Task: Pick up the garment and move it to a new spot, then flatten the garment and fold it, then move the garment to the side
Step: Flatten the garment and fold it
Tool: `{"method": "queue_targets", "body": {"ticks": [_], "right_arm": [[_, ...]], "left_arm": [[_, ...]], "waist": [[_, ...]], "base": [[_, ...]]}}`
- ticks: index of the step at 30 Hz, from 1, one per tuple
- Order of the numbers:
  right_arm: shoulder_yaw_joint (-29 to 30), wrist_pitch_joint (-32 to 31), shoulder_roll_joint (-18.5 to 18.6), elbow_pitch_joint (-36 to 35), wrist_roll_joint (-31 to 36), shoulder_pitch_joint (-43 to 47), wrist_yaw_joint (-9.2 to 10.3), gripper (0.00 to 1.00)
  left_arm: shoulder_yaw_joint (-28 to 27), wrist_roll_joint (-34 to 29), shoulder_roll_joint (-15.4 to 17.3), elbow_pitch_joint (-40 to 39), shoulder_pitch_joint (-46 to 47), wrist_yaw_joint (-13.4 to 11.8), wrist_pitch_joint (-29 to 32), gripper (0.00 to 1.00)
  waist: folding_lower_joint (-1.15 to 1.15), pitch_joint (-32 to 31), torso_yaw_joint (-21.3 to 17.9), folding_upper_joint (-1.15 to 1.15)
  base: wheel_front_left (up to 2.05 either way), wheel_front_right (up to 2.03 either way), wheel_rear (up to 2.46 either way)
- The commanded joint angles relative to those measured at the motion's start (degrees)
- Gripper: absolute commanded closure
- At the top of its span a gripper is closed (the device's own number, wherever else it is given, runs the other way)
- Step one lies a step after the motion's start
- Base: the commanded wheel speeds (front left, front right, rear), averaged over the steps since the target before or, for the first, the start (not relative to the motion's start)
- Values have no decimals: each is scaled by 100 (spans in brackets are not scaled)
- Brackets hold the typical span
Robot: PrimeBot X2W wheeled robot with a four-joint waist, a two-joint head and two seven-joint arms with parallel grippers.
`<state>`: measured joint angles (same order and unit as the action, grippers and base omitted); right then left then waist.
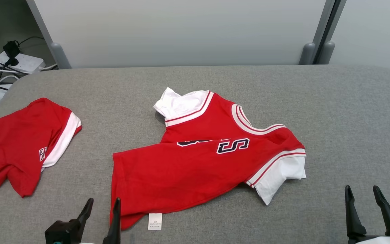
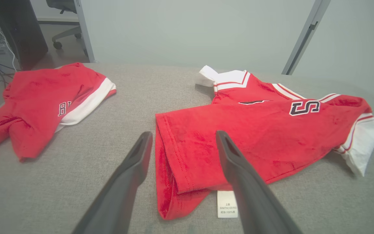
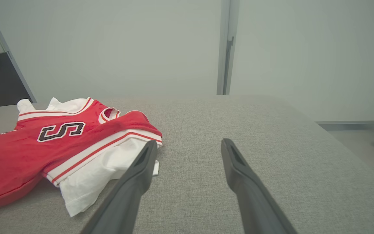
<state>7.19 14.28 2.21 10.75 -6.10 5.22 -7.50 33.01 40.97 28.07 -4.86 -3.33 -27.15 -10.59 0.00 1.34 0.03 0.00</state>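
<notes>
The left gripper [image 1: 103, 200] sits low at the left, jaws spread wide and pointing forward. The right gripper [image 1: 362, 187] sits low at the right, equally spread, holding nothing

A red jersey [image 1: 195, 169] with white sleeves and striped trim lies rumpled mid-counter [image 1: 350, 118], its lower half folded slantwise across the chest lettering, its white care label [image 1: 155, 221] sticking out below.
</notes>
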Motion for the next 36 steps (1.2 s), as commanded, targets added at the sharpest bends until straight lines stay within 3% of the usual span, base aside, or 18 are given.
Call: {"method": "queue_targets", "body": {"ticks": [1, 8, 19, 36], "right_arm": [[-111, 35, 87, -97, -5, -226, 1, 0], [-315, 14, 200, 70, -33, -562, 1, 0], [-872, 43, 491, 984, -208, -1480, 1, 0], [-1173, 70, 589, 1707, -367, -2026, 1, 0]], "left_arm": [[-181, 24, 87, -89, 300, 80, 6, 0], [55, 159, -22, 220, 580, 403, 309, 0], [83, 398, -235, 1007, 933, 807, 315, 0], [58, 401, -306, 1133, 1078, 810, 187, 0]], "waist": [[0, 39, 1, 0], [0, 319, -22, 0], [0, 895, -179, 0], [0, 1242, -45, 0]], "base": [[0, 0, 0], [0, 0, 0], [0, 0, 0], [0, 0, 0]]}}
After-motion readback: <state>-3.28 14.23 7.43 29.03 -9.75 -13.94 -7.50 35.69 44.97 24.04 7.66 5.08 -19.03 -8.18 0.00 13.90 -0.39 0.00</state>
